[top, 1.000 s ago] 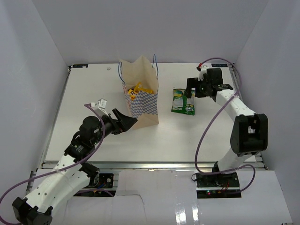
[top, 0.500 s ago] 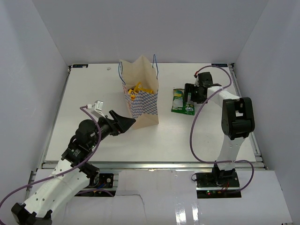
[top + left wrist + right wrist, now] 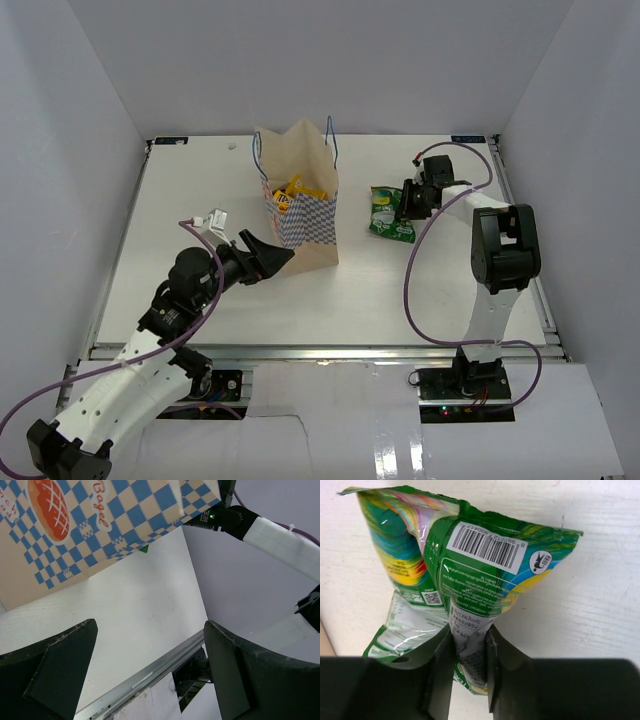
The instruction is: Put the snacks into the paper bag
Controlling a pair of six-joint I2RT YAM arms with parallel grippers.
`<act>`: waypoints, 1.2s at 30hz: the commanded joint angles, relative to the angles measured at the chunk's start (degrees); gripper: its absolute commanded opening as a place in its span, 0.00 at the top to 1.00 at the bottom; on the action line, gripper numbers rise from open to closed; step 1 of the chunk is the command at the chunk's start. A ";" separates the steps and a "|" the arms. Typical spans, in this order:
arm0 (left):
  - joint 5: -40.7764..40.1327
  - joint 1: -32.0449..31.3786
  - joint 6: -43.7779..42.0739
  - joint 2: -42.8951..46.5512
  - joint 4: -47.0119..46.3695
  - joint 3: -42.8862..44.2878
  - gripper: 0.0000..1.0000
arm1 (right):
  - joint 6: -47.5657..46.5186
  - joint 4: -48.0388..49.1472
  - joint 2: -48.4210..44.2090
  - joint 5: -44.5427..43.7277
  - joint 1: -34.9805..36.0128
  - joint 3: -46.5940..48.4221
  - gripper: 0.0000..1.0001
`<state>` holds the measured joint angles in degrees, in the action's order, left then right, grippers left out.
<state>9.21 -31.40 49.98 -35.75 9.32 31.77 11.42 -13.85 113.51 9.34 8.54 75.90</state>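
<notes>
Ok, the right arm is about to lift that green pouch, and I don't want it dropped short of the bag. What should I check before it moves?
1. Right jaws closed on the green-white pouch: ok, a fold is pinched between them.
2. Grip secure enough to lift: cannot tell, only a narrow fold near one edge is held.
3. Pouch off the table: not ok, it rests there.
4. Paper bag upright with mouth open: ok, yellow snacks are already inside.
5. Left jaws out of the way: ok, they are open, empty and held up beside the bag.
</notes>
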 commanded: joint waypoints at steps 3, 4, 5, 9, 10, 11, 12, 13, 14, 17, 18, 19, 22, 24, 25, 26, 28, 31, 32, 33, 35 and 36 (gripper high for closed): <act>3.17 -0.07 -0.41 -1.95 -7.46 5.05 0.02 | -1.22 -0.13 -2.58 4.18 -3.17 -1.11 0.83; 3.70 -0.07 -0.14 -2.74 -8.35 5.32 0.02 | -2.18 -0.22 -3.47 5.50 -3.61 -0.84 0.86; 4.40 -0.07 0.21 -4.58 -10.88 5.67 0.02 | -4.37 -0.30 -5.56 6.64 -4.48 -0.75 0.91; 10.37 -0.24 1.35 -11.44 -15.21 9.17 0.02 | -11.15 -0.13 -12.86 22.00 -7.30 -1.80 0.92; 11.08 -0.50 1.27 -12.76 -15.73 9.88 0.02 | -13.68 -0.22 -14.45 25.34 -7.83 -2.24 0.92; 11.53 -0.77 0.92 -13.90 -16.09 10.67 0.02 | -16.32 -0.22 -17.68 28.33 -9.57 -3.20 0.92; 11.79 -1.55 0.65 -15.65 -16.52 11.38 0.02 | -17.30 -0.22 -19.37 33.32 -10.02 -3.73 0.92; 11.71 -2.00 -0.13 -16.28 -16.62 12.08 0.02 | -18.09 -0.13 -20.95 35.55 -10.38 -4.09 0.92; 11.79 -2.44 -0.58 -16.72 -16.62 13.39 0.02 | -18.80 -0.04 -22.62 37.31 -10.73 -4.44 0.92; 11.71 -3.32 -1.46 -17.34 -16.62 14.81 0.02 | -20.21 0.31 -29.21 42.67 -10.73 -5.23 0.92; 11.79 -3.58 -1.72 -17.25 -16.62 15.07 0.02 | -19.08 2.05 -32.62 45.12 -10.65 -5.50 0.92; 11.88 -3.58 -1.98 -17.16 -16.62 15.16 0.02 | -17.94 3.46 -34.22 46.02 -10.64 -5.41 0.92; 11.80 -3.58 -3.39 -15.50 -16.44 14.90 0.02 | -14.42 7.60 -38.89 47.70 -9.33 -1.40 0.92; 10.83 -3.67 -4.79 -12.87 -15.04 13.77 0.02 | -13.36 8.22 -39.95 46.83 -6.18 2.39 0.92; 10.22 -3.67 -5.41 -10.68 -14.16 13.24 0.02 | -12.40 8.57 -40.04 45.95 -3.46 6.50 0.92; 8.30 -3.67 -5.76 -9.35 -11.28 12.80 0.02 | -12.30 8.66 -39.86 44.90 -1.61 8.54 0.92; 6.35 -3.67 -6.73 -6.80 -7.41 11.65 0.02 | -13.17 8.49 -38.82 40.33 3.99 14.68 0.92; 2.49 -3.67 -7.44 -1.53 -0.11 10.95 0.02 | -15.19 6.30 -36.36 32.60 10.16 21.37 0.92; 1.69 -3.67 -7.61 1.27 2.86 10.77 0.02 | -17.37 5.59 -34.08 28.84 14.19 25.92 0.92; -0.14 -3.67 -7.44 2.69 4.11 10.33 0.02 | -18.61 4.28 -31.45 26.89 18.14 30.14 0.92; -1.56 -3.67 -7.09 5.32 6.92 9.81 0.02 | -22.73 3.04 -28.64 21.10 21.77 34.01 0.92; -2.26 -3.67 -6.91 7.60 7.63 9.54 0.02 | -24.24 2.34 -27.05 18.80 23.35 35.79 0.92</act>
<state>11.51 -34.74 43.79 -31.70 9.67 42.52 -7.03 -10.61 82.67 38.76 27.94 106.28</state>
